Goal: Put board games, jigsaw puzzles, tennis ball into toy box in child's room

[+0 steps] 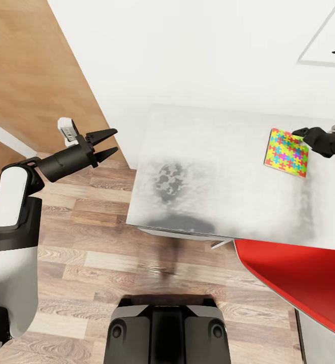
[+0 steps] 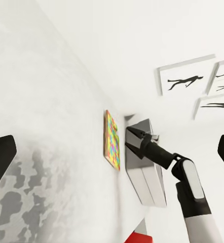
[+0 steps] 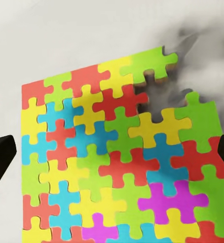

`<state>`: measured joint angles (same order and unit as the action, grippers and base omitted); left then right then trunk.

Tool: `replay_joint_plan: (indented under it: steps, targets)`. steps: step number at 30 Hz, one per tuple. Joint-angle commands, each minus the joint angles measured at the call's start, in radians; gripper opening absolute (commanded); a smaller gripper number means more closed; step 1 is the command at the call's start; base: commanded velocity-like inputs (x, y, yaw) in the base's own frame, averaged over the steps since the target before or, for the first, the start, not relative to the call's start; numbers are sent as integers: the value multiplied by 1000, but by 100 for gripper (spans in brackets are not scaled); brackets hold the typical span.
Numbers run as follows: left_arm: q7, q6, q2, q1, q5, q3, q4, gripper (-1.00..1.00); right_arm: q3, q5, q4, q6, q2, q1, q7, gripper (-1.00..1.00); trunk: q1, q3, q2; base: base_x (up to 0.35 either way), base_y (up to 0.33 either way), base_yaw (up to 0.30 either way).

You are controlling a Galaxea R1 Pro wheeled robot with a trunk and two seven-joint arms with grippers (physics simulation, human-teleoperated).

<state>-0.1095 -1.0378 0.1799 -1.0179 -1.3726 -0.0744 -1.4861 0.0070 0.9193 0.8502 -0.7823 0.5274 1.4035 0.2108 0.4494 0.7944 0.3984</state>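
One jigsaw puzzle [image 1: 287, 152], a flat square of bright interlocking pieces, lies on the pale table [image 1: 207, 167] near its far right side. My right gripper [image 1: 296, 133] hovers open just above the puzzle's far edge, and its two fingertips [image 3: 3, 152] frame the puzzle [image 3: 112, 152] in the right wrist view. My left gripper [image 1: 114, 141] hangs open and empty over the floor, left of the table. The left wrist view shows the puzzle [image 2: 112, 139], the right gripper [image 2: 128, 138] and, beyond them, a light-grey box [image 2: 147, 172] that may be the toy box.
A red chair [image 1: 298, 283] is tucked under the table's near right edge. Wood plank floor [image 1: 86, 263] lies between me and the table. White wall with black silhouette posters [image 2: 185, 81] runs behind the table. A dark mottled patch [image 1: 170, 179] marks the table top.
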Motion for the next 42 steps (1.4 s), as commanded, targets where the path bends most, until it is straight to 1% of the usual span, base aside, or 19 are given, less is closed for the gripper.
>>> replay_joint_plan:
  steps: [1,17,30,42]
  targets:
    - [-10,-4,0,-1,10,-1,0,100,1,11,1,-2,0,1,9,100,1,1,2,0,0,0]
    - [-10,-4,-2,-1,10,-1,0,100,1,2,-10,8,3,-3,8,100,1,1,2,0,0,0]
    - [-9,-4,-2,0,10,-2,0,100,0,1,-15,14,3,-22,9,100,1,1,2,0,0,0]
    - [-9,-4,-4,1,11,-1,1,100,1,1,-15,15,3,-55,7,100,1,1,2,0,0,0]
